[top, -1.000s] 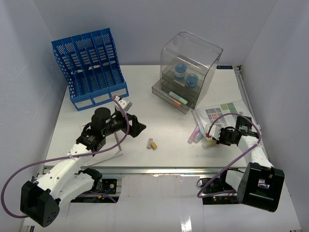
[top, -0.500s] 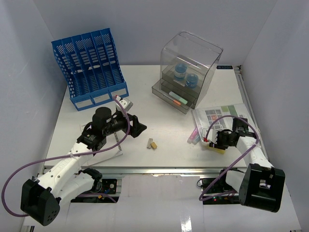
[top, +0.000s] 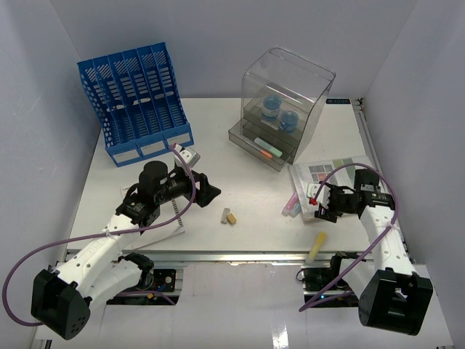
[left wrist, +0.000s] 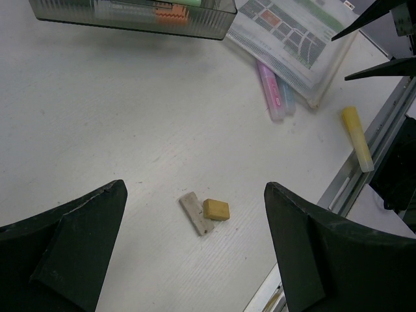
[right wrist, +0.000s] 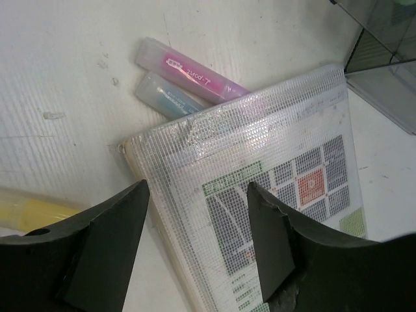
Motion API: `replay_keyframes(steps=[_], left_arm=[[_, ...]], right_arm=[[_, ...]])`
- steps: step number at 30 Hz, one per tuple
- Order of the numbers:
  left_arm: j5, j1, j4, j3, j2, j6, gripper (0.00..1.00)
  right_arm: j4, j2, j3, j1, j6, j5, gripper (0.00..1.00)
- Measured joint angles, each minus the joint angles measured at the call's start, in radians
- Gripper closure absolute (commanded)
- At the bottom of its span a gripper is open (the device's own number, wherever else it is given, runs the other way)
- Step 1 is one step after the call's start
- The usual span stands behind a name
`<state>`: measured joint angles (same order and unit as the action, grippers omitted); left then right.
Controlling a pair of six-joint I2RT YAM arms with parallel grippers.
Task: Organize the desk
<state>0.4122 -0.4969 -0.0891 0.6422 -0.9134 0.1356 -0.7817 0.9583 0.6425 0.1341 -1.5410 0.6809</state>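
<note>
pincer (right wrist: 195,188) – spread over mesh pouch (right wrist: 292,143) | pink tube (right wrist: 188,68), blue tube (right wrist: 162,96) – at its corner | yellow tube (right wrist: 32,211) left

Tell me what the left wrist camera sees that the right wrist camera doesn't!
Only the left wrist: a small yellow-brown block beside a grey strip on the desk. Only the right wrist: the fine mesh weave of the pouch, seen close up. Both: the pouch, the pink marker, the pale blue marker and the yellow marker.
</note>
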Motion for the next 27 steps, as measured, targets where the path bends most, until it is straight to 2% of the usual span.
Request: replay_keyframes(steps=[3, 7, 10, 15, 19, 27], left_arm=[[0.001, 0.000, 0.000, 0.000, -0.001, 0.000, 0.02], [0.005, 0.000, 0.000, 0.000, -0.002, 0.001, 0.02], [0.007, 0.000, 0.000, 0.000, -0.002, 0.002, 0.02], [0.008, 0.000, 0.001, 0.000, -0.002, 0.003, 0.02], [0.009, 0.000, 0.003, 0.000, -0.007, 0.003, 0.02], [0.014, 0.000, 0.007, 0.000, -0.014, 0.003, 0.02]], right_arm=[[-0.072, -0.001, 0.015, -0.002, -0.031, 0.008, 0.24], [-0.240, 0.018, 0.008, -0.004, -0.240, -0.021, 0.19], [-0.340, 0.018, -0.024, -0.005, -0.337, -0.064, 0.19], [-0.449, 0.037, -0.037, -0.020, -0.404, -0.122, 0.21], [-0.451, 0.081, -0.043, -0.064, -0.421, -0.164, 0.22], [-0.314, 0.082, -0.129, -0.220, -0.432, -0.245, 0.25]])
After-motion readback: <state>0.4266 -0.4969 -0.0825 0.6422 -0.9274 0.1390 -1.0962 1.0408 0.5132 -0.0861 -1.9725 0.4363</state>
